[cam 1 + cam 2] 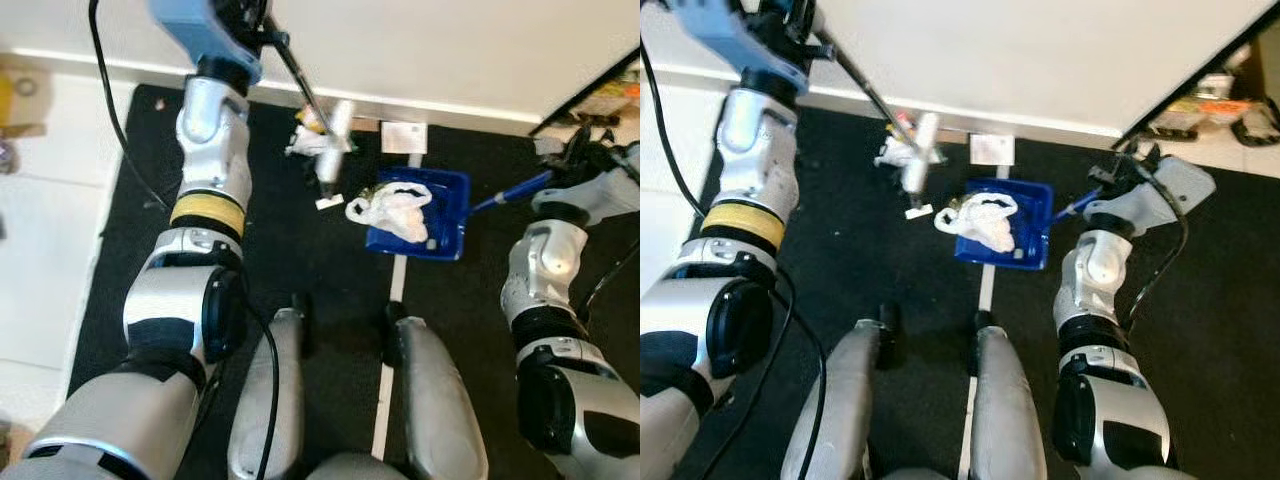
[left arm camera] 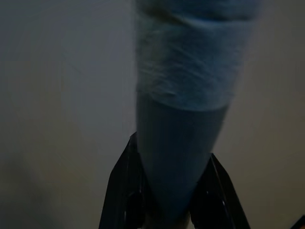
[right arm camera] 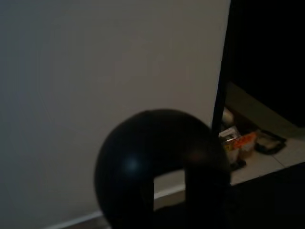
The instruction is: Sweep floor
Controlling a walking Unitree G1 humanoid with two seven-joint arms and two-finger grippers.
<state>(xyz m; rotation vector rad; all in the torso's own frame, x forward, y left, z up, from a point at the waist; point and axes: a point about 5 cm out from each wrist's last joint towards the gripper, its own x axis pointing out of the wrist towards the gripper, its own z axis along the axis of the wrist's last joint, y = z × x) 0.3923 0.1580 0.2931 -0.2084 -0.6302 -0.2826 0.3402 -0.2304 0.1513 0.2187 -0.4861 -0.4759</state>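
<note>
Two tools work together: left gripper (image 2: pixel 167 210) clamps the broom handle (image 2: pixel 186 133), its head (image 1: pixel 333 140) against litter (image 1: pixel 305 140) on the black mat (image 1: pixel 140 200); right gripper (image 1: pixel 1110 180), closure unclear, steadies the blue dustpan (image 1: pixel 450 205) holding white scraps (image 1: pixel 395 210).

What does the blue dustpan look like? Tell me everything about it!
The blue dustpan looks like plastic, a shallow square tray with low walls and a blue handle running toward the right gripper. It lies on the black mat, partly over a white floor stripe. A crumpled white bag lies half inside, spilling over its left edge. A small white scrap sits inside too.
</note>
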